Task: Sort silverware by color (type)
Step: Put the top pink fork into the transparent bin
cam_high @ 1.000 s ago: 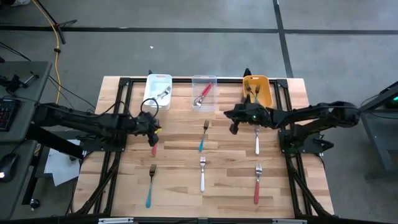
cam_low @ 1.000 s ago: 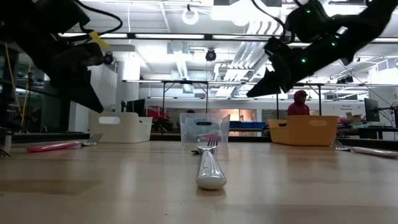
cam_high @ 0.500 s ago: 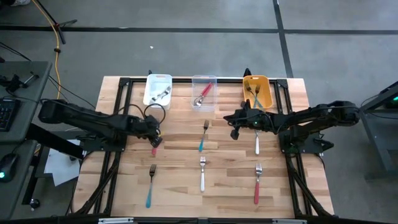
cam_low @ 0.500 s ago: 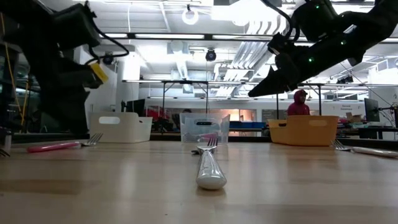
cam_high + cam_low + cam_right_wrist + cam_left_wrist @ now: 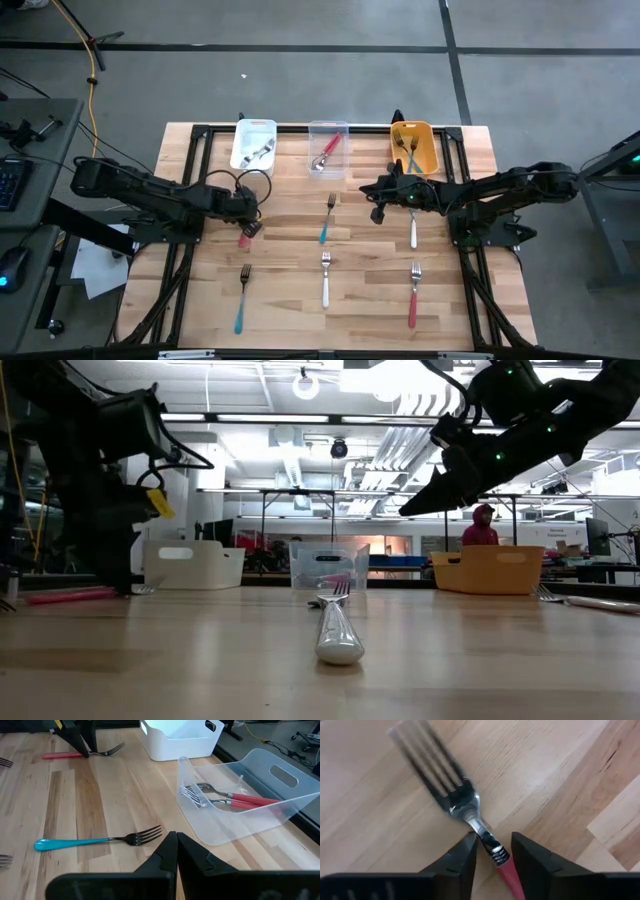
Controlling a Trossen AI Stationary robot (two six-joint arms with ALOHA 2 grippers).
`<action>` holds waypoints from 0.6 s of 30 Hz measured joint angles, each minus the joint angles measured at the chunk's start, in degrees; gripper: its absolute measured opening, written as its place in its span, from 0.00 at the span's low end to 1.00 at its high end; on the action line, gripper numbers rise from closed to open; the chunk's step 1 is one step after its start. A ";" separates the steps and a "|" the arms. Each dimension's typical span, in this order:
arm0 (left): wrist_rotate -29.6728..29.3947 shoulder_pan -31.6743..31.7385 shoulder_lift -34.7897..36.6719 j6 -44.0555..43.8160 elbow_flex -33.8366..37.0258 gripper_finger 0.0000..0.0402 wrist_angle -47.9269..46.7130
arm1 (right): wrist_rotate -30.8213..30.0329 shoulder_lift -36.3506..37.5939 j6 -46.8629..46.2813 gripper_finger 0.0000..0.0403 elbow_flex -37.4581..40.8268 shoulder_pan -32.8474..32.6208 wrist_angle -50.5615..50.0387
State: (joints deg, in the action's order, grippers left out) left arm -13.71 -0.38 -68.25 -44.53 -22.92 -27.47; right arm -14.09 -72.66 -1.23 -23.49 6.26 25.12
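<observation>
Wooden surface (image 5: 290,255) at frame left: your left gripper (image 5: 492,851) has its fingers spread astride the red fork (image 5: 470,815) neck, while right gripper (image 5: 176,845) fingers stay pressed together; closing off-centre could skid it away.

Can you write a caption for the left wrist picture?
Left gripper straddles the red-handled fork lying on the wooden table.

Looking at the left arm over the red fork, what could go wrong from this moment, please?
1. The left tool stands open astride the thin neck of the red-handled metal fork, which lies flat on the wooden table; closing there, the fingers may slip off or tilt it.
2. The clear plastic bin already holds red forks; a drop may snag them.
3. The shut right tool hovers near that bin, so the arms may crowd.
</observation>
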 joint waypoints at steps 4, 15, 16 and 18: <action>1.67 0.00 0.11 1.59 0.07 0.14 0.42 | 0.00 0.00 0.01 0.00 0.00 0.00 -0.02; 5.59 -2.48 0.02 5.27 -0.61 0.03 8.34 | 0.02 0.00 0.00 0.00 -0.02 0.00 -0.04; 5.33 -2.62 -0.02 5.65 -1.48 0.02 8.84 | 0.02 0.00 0.02 0.00 -0.02 0.00 -0.04; 4.19 -2.82 -0.10 6.79 -3.14 0.00 7.96 | 0.02 0.00 0.01 0.00 -0.02 0.00 -0.03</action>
State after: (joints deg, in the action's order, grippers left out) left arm -9.52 -3.20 -68.35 -37.75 -26.06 -19.51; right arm -14.06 -72.66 -1.22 -23.51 6.26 25.09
